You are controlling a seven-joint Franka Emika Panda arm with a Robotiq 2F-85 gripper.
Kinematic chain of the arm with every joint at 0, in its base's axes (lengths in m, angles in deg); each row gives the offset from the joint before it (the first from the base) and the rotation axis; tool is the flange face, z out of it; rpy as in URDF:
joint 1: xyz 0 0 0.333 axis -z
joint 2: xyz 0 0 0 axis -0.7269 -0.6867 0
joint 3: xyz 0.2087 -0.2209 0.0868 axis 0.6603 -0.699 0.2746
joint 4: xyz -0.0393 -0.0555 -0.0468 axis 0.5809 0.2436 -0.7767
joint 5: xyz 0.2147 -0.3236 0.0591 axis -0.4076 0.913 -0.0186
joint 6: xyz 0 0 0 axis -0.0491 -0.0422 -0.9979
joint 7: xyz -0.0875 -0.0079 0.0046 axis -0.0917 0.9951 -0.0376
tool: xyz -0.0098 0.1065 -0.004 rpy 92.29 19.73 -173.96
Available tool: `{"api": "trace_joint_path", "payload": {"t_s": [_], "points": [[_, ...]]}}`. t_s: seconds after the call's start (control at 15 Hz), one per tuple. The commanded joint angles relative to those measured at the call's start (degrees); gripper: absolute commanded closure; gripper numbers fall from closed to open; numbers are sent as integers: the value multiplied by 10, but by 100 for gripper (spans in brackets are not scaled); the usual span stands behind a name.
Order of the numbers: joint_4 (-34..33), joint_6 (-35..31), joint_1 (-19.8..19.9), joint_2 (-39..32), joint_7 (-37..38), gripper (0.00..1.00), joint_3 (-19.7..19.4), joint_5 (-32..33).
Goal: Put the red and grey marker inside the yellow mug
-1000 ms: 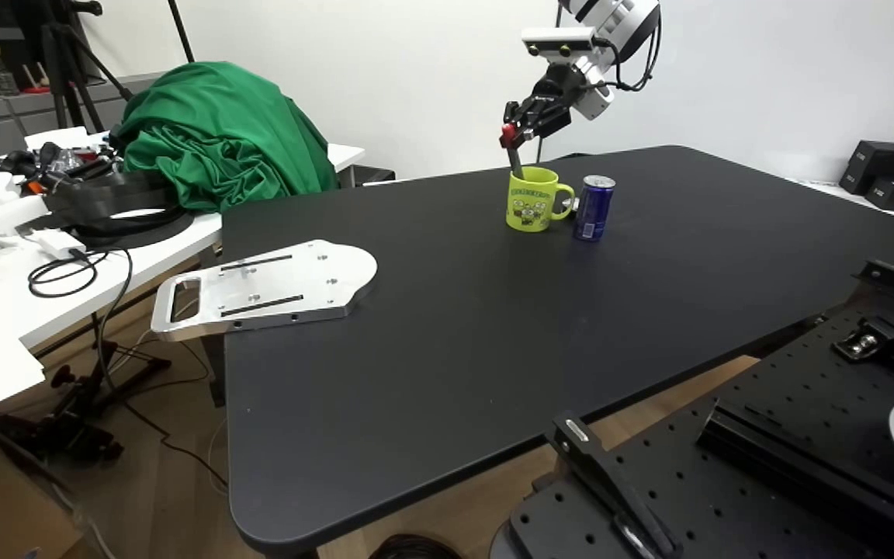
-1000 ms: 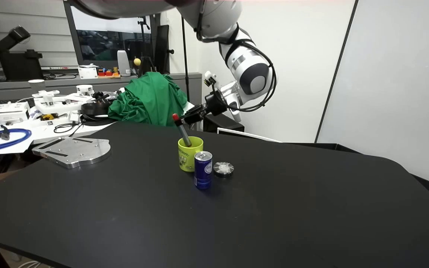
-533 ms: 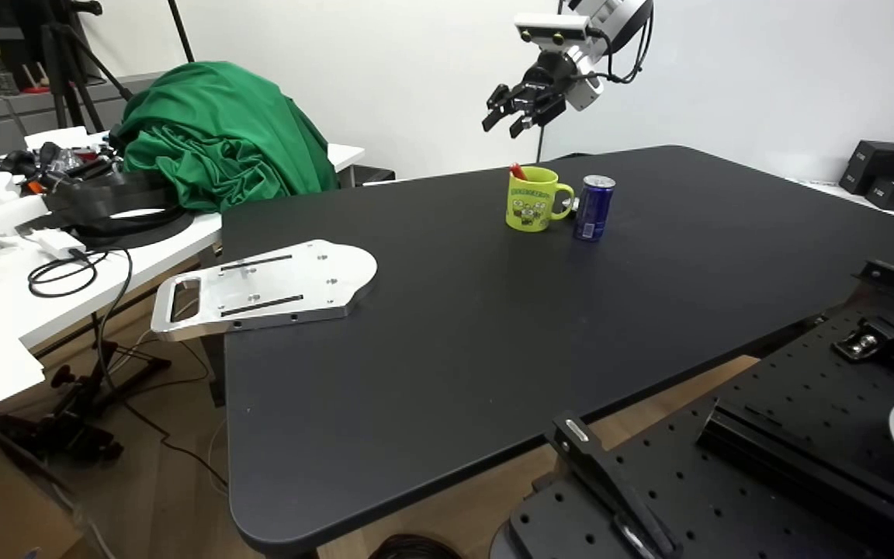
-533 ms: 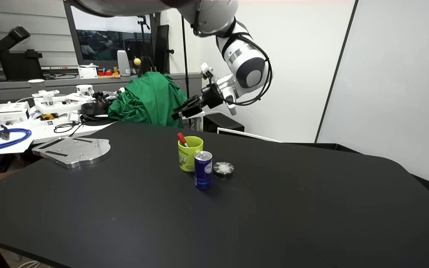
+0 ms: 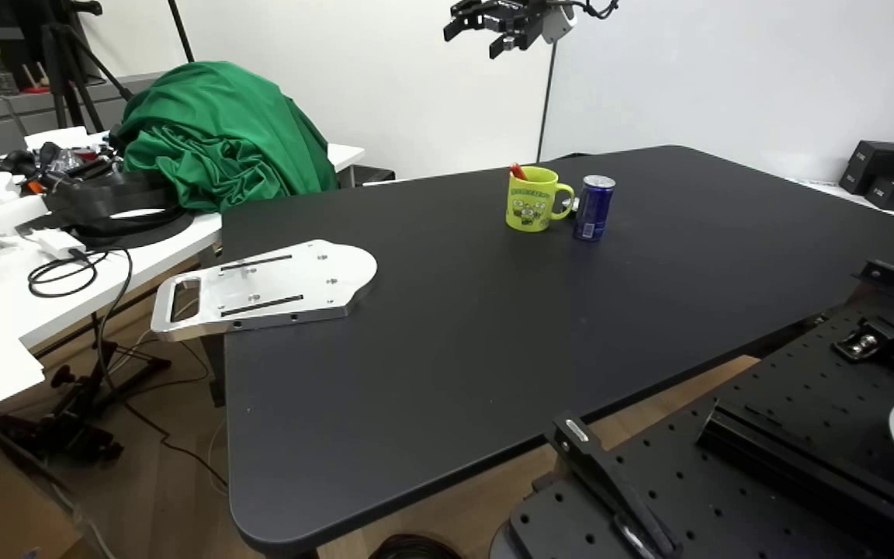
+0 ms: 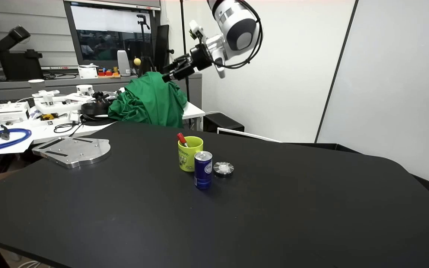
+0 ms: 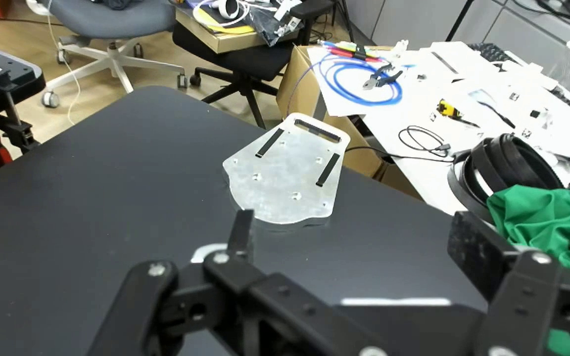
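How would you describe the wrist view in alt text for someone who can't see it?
An empty, open robot gripper spans the foreground over a black table, with a slotted silvery metal plate lying beyond it. Green cloth bunches at the right edge; a grey wheeled chair stands at upper left.

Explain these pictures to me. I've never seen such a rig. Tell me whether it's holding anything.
The machine is a robot arm ending in a black two-fingered pincer. Two pictures are taken from outside it, from different places; the wrist view looks out from the arm's end, so the pincer shows across its lower part.

On the table are a yellow-green mug with a handle, a blue can, a low, round dark thing with a shiny top, and a flat metal plate jutting past the edge. A red and grey marker leans inside the mug, red end above the rim. The pincer is open in mid-air and holds nothing.
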Motion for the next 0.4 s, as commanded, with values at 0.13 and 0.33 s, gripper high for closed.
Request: {"api": "trace_joint_path", "payload": {"t_s": [0.13, 0.33], "points": [[2, -1, -4, 4, -1, 0, 1, 0], [3, -2, -1, -2, -4, 0, 0, 0]]}}
